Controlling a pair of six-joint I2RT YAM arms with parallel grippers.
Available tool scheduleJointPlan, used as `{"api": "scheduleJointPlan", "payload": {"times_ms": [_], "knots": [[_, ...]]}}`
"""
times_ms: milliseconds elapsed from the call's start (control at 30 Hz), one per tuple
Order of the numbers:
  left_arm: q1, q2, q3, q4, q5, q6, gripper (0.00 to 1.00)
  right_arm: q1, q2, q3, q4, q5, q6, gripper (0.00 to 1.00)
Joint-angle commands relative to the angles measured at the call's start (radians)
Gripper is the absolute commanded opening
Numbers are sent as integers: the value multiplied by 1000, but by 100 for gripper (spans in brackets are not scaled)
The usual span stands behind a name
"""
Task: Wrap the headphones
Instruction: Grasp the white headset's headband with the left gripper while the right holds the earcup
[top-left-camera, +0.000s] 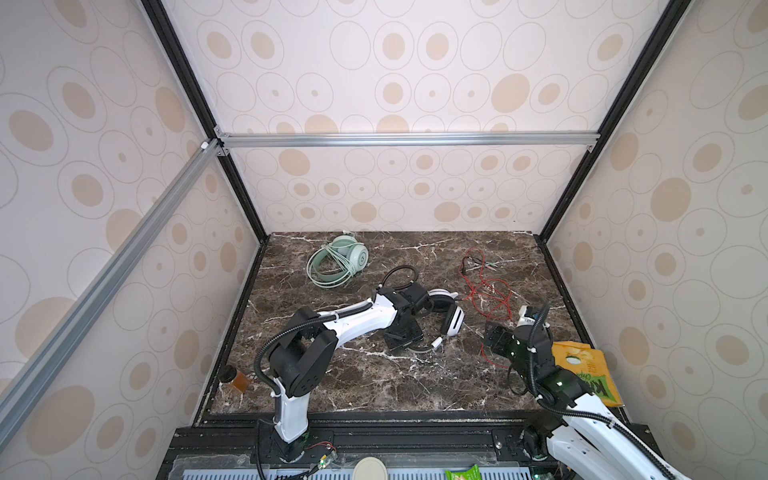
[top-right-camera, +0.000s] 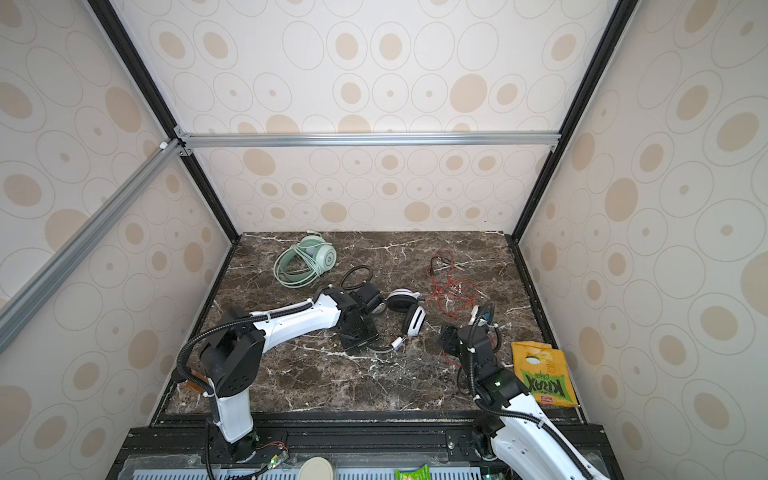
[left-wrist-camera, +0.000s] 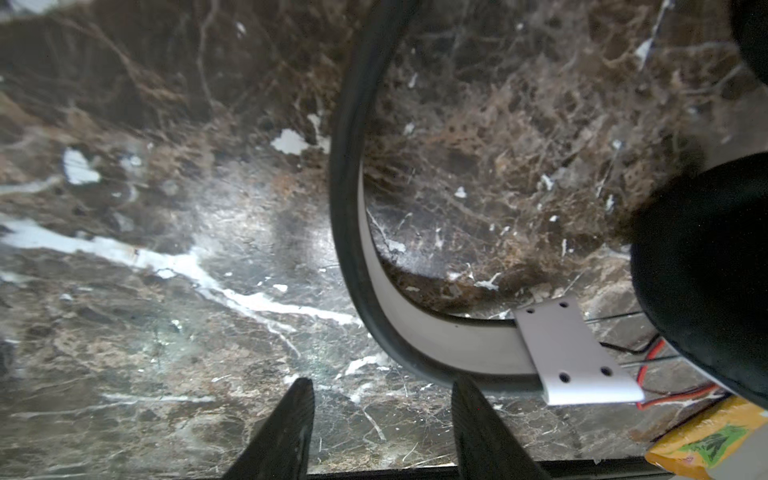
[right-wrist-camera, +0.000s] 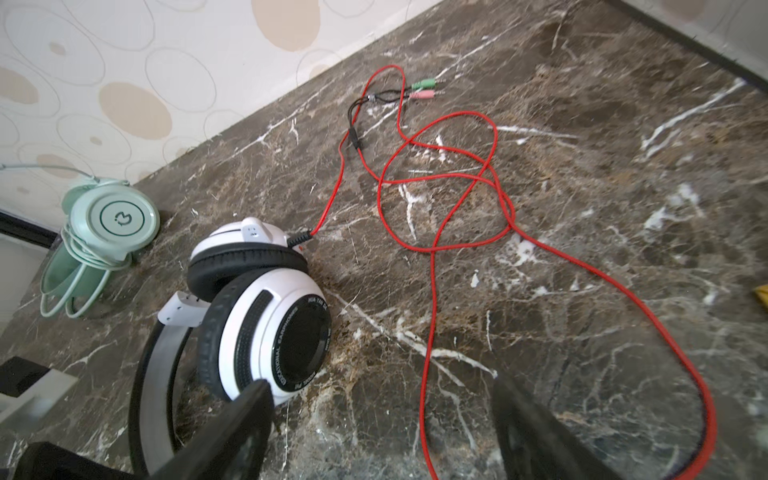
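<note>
Here, the left gripper (left-wrist-camera: 380, 386) stands open beside the curved silver headband (left-wrist-camera: 436, 345) of the white-and-black padded headphones (right-wrist-camera: 266, 332); the right gripper (right-wrist-camera: 378, 384) gapes empty over their thin red cable (right-wrist-camera: 432, 291).

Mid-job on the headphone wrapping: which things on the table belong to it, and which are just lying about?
Belongs to the job:
- green headphones, cable wound round them
- white-and-black headphones
- their red cable, loose on the table

Just lying about:
- yellow chip bag
- small brown jar
</note>
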Motion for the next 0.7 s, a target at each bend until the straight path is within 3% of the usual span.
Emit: {"api": "scheduleJointPlan", "payload": {"times_ms": [0, 300, 567, 667], "knots": [[12, 48, 50, -50, -37, -21, 54, -4, -38, -28, -30, 40, -14, 84], [31, 104, 51, -10, -60, -18, 50, -5, -2, -32, 2, -4, 4, 84], [37, 173, 62, -51, -71, 17, 40, -5, -26, -31, -13, 13, -1, 84], [37, 183, 46, -40, -68, 18, 31, -5, -33, -31, -18, 20, -4, 84]]}}
